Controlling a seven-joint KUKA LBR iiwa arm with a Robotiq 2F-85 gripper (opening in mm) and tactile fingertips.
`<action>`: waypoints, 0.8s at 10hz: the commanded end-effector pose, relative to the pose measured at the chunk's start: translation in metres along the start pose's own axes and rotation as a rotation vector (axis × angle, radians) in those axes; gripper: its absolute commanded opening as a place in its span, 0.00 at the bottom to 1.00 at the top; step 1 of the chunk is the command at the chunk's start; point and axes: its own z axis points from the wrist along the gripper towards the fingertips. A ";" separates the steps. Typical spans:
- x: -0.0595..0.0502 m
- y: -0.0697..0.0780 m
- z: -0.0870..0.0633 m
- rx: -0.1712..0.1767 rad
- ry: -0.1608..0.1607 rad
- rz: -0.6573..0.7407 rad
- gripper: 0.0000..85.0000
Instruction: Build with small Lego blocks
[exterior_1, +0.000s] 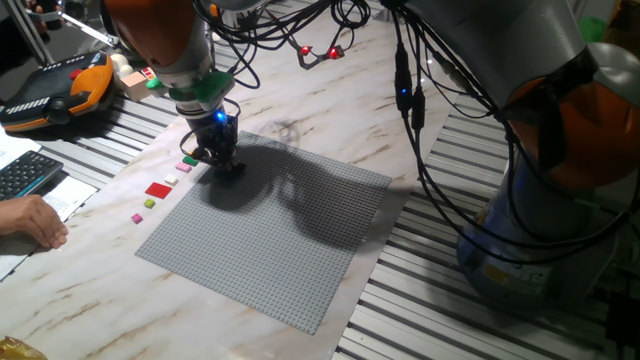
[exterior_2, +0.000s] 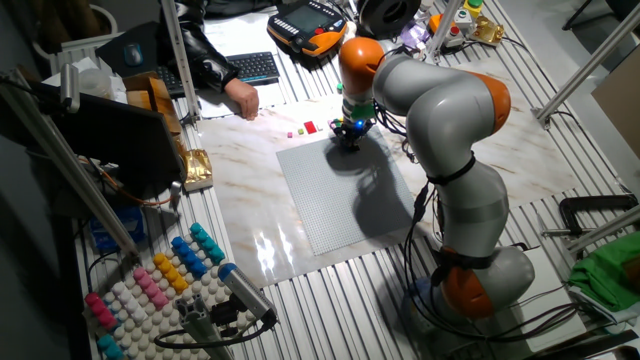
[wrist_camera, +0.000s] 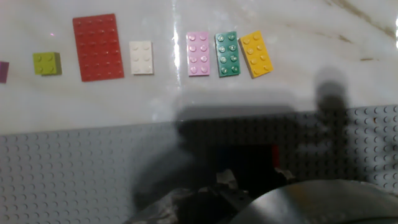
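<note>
The grey baseplate is lying on the marble table, and the gripper is pressing down at its near-left corner, its jaws closed. Just off that edge the small Lego blocks are sitting in a row: purple, lime, red plate, white, pink, green, yellow. A person's hand is resting near a keyboard.

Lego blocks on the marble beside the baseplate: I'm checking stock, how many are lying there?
7, in a row: a purple block cut by the frame edge, lime square, big red plate, white, pink, green, yellow. More may lie outside the hand view.
</note>
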 end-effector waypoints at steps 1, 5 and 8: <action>0.001 0.000 0.001 0.000 0.002 0.000 0.15; 0.001 0.000 0.000 -0.004 0.005 0.007 0.18; 0.002 0.001 -0.003 -0.003 0.013 0.006 0.19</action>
